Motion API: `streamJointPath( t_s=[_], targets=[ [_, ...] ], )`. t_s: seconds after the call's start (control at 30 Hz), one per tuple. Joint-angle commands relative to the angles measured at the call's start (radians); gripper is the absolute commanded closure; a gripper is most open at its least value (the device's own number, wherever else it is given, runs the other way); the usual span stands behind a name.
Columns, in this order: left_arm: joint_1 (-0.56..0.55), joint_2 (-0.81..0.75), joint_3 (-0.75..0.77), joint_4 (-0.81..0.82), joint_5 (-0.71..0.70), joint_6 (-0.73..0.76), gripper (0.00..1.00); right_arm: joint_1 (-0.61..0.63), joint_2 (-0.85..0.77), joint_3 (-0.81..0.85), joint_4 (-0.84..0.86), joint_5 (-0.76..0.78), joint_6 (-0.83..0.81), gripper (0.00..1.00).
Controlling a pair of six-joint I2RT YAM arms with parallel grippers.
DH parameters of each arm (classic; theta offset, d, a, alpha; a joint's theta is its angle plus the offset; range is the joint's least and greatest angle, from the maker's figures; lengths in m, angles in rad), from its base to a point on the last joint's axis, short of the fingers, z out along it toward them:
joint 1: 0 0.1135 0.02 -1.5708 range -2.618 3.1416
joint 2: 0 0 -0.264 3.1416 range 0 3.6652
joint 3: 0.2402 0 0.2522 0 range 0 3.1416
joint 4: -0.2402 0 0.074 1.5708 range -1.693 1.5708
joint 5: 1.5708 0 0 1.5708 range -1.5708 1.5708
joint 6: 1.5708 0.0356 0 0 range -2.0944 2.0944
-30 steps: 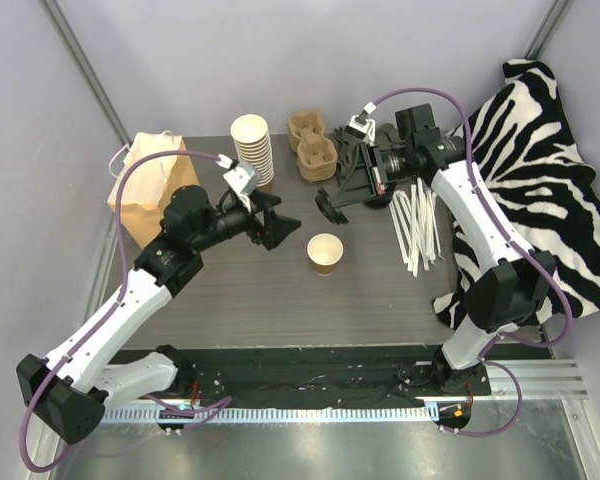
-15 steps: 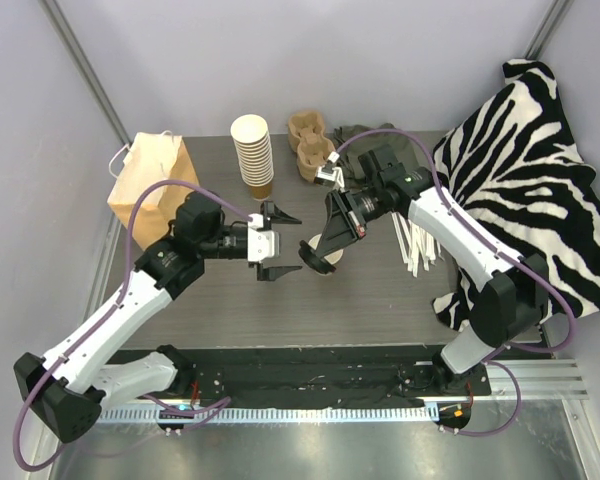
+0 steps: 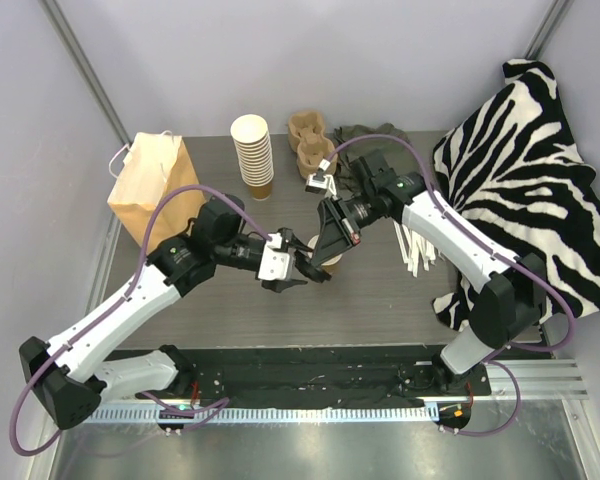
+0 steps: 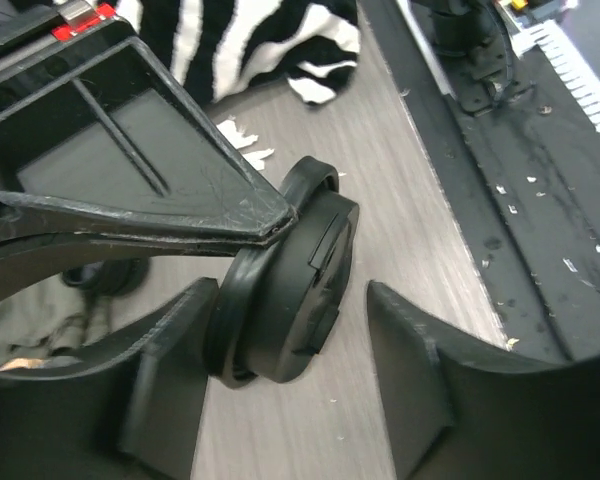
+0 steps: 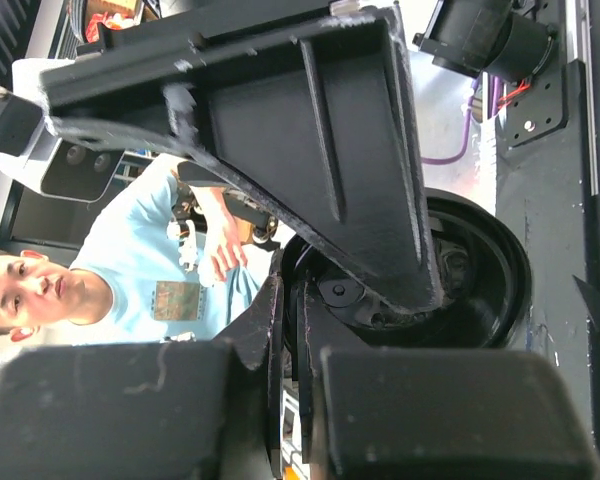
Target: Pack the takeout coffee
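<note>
Left wrist: gripper [image 4: 286, 300] astride black lid [image 4: 280, 330]

Left gripper [image 3: 302, 270]: a second ago I held it just left of the paper cup [image 3: 331, 265]. Now it is at the cup, one finger on either side of the black lid [image 4: 280, 310].
Left jaws: spread wide half a second ago, narrower now (a gap still shows beside the lid).
Right gripper [image 3: 328, 243]: I have brought it from beside the pulp cup carriers [image 3: 313, 150] at the back, forward and down over the cup.
Black lid: it came along, pinched by its rim.
Paper cup: its open mouth showed before, and now lid and grippers cover it.
</note>
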Motion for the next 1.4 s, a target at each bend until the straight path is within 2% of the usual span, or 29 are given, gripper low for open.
streamJointPath(
  t_s=[0.0,0.27,0.3,0.37,0.4,0.47,0.5,0.57,0.6,0.63,0.67,0.7,0.73,0.8,0.83,0.87,0.93,0.97,1.07,1.17,1.37],
  targets=[
    [-0.018,0.009,0.044,-0.096,0.051,0.023,0.41,0.023,-0.037,-0.009,0.027,-0.057,-0.019,0.99],
    [-0.023,-0.010,0.035,-0.167,0.058,0.034,0.69,0.023,-0.032,-0.003,0.044,-0.056,-0.016,0.98],
    [-0.024,-0.011,0.034,-0.173,0.062,0.026,0.71,0.023,-0.029,0.007,0.048,-0.056,-0.014,0.86],
    [-0.026,-0.016,0.034,-0.170,0.064,-0.029,0.77,0.018,-0.019,0.020,0.079,-0.056,0.013,0.73],
    [-0.024,-0.017,0.034,-0.163,0.062,-0.054,0.78,-0.008,-0.013,0.039,0.100,-0.056,0.032,0.57],
    [-0.024,-0.027,0.035,-0.155,0.062,-0.112,0.81,-0.068,0.012,0.071,0.177,-0.056,0.114,0.45],
    [-0.024,-0.031,0.034,-0.134,0.061,-0.194,0.82,-0.151,0.024,0.121,0.183,-0.054,0.124,0.37],
    [-0.023,-0.047,0.021,-0.077,0.030,-0.319,0.84,-0.250,0.052,0.180,0.197,-0.042,0.122,0.30],
    [-0.024,-0.051,0.015,0.002,0.007,-0.489,0.85,-0.290,0.058,0.235,0.197,0.014,0.124,0.27],
    [-0.023,-0.054,0.009,0.049,-0.020,-0.575,0.85,-0.357,0.063,0.260,0.197,0.053,0.127,0.27],
    [-0.024,-0.051,-0.002,0.093,-0.056,-0.680,0.87,-0.382,0.072,0.278,0.197,0.091,0.141,0.27],
    [-0.023,-0.045,-0.005,0.168,-0.144,-0.851,0.89,-0.408,0.073,0.298,0.199,0.175,0.147,0.27],
    [-0.023,-0.036,0.001,0.189,-0.183,-0.937,0.90,-0.440,0.070,0.298,0.199,0.206,0.147,0.27],
    [-0.020,0.015,0.046,0.201,-0.319,-1.067,0.92,-0.462,0.043,0.283,0.170,0.271,0.092,0.27],
    [0.005,0.033,0.067,0.198,-0.336,-1.191,0.93,-0.464,0.034,0.278,0.142,0.356,0.046,0.27],
    [0.023,0.065,0.090,0.224,-0.344,-1.242,0.95,-0.462,0.021,0.277,0.075,0.410,0.011,0.28],
    [0.084,0.072,0.087,0.293,-0.395,-1.398,0.96,-0.462,-0.031,0.213,0.073,0.501,0.024,0.29],
    [0.100,0.069,0.060,0.386,-0.431,-1.439,0.97,-0.462,-0.052,0.183,0.089,0.526,0.045,0.29],
    [0.115,0.052,0.015,0.518,-0.655,-1.479,0.97,-0.462,-0.146,0.013,0.219,0.590,0.228,0.31],
    [0.115,0.104,0.073,0.496,-0.712,-1.456,0.97,-0.461,-0.166,-0.081,0.257,0.657,0.381,0.36],
    [0.115,0.190,0.121,0.502,-0.812,-1.418,0.96,-0.424,-0.131,-0.068,0.262,0.713,0.523,0.38]
  ],
)
